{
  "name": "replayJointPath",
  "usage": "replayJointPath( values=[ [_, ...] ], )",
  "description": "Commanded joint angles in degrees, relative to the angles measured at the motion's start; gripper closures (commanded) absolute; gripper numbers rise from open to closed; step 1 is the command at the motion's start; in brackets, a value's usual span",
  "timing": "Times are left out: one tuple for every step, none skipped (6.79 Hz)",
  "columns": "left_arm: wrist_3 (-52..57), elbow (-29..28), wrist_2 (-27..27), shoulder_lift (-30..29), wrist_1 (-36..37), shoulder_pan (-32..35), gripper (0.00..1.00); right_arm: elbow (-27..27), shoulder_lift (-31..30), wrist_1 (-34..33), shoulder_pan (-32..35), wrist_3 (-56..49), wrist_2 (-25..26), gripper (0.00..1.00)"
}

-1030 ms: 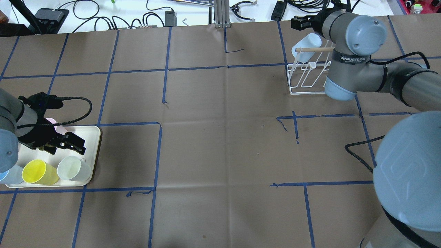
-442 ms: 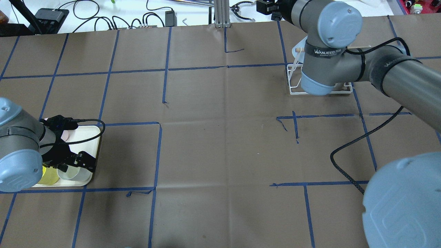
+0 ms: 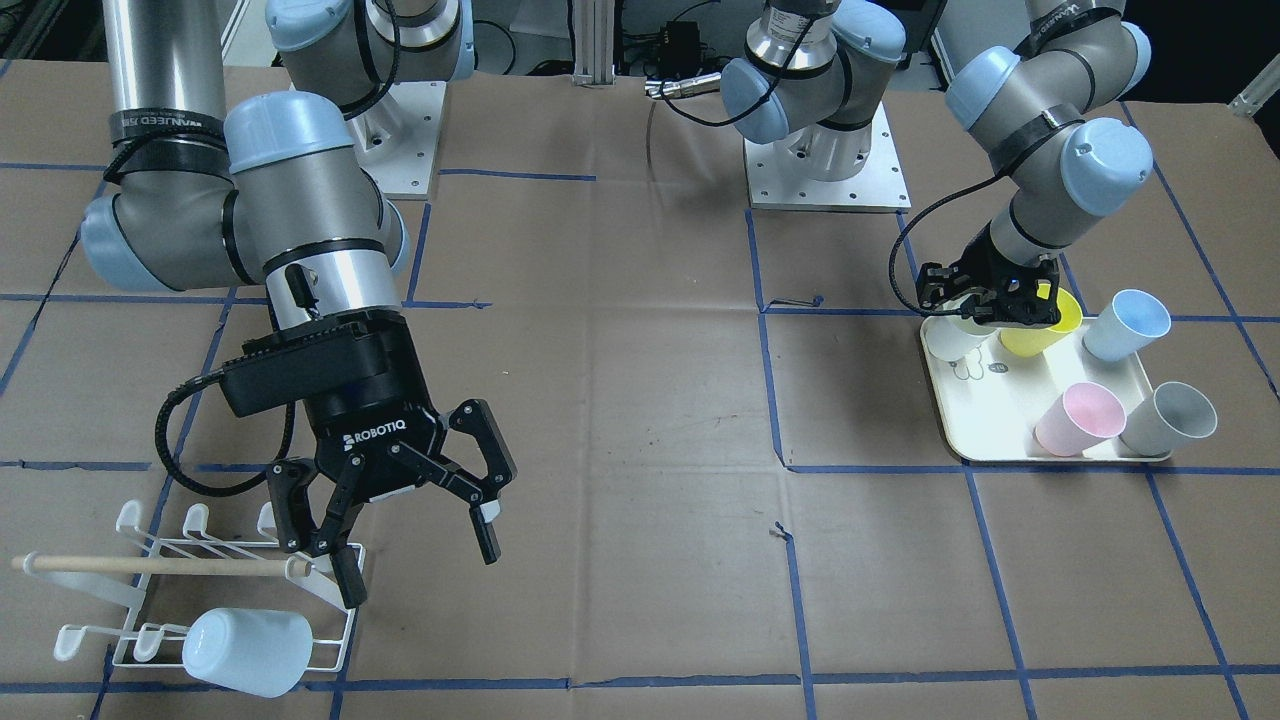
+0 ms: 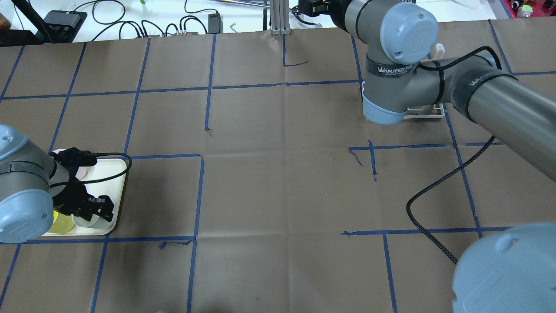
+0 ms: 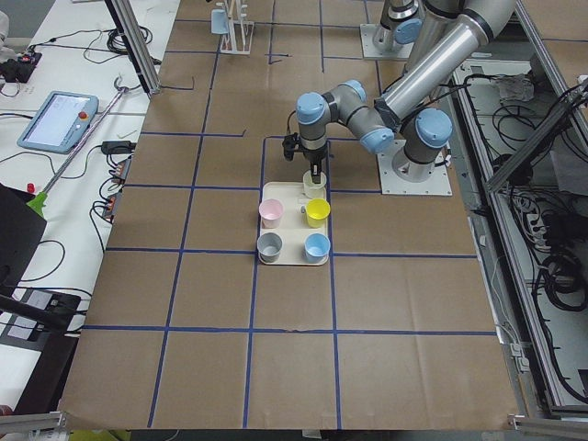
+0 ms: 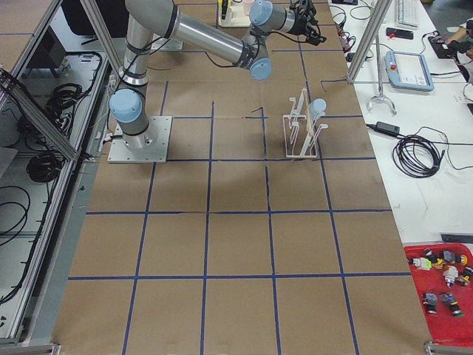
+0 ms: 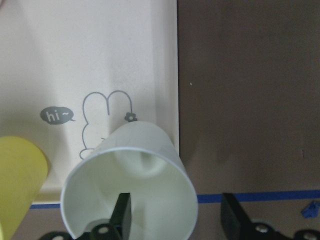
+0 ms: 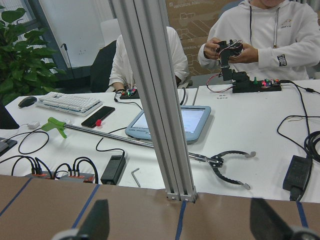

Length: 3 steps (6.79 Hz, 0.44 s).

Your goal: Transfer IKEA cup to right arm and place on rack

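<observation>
A white IKEA cup stands upright at the near corner of the cream tray. My left gripper is open and low over it. In the left wrist view one finger is inside the cup and the other is outside its wall, with a gap. My right gripper is wide open and empty, above the table beside the white wire rack. A pale cup hangs on the rack's prongs. In the overhead view the right arm hides most of the rack.
On the tray stand a yellow cup, a blue cup, a pink cup and a grey cup. An aluminium post stands at the far table edge, with cables and people beyond it.
My right arm has swung left away from the rack, leaving the pale cup on it. My left gripper has moved from the tray's middle down over the white cup.
</observation>
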State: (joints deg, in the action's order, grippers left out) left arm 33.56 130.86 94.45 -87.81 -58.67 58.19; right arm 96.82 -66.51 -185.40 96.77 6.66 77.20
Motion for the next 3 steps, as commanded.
replayJointPath(
  values=[
    [0.1, -0.3, -0.1, -0.1, 0.1, 0.0, 1.0, 0.0, 0.1, 0.0, 0.6, 1.9, 0.0, 0.0],
    [0.3, -0.6, -0.1, 0.1, 0.4, 0.0, 1.0, 0.0, 0.1, -0.3, 1.3, 2.0, 0.1, 0.0],
    [-0.1, -0.9, -0.1, 0.6, 0.3, 0.0, 1.0, 0.5, 0.7, -0.3, 1.8, 7.8, -0.1, 0.0]
  ],
)
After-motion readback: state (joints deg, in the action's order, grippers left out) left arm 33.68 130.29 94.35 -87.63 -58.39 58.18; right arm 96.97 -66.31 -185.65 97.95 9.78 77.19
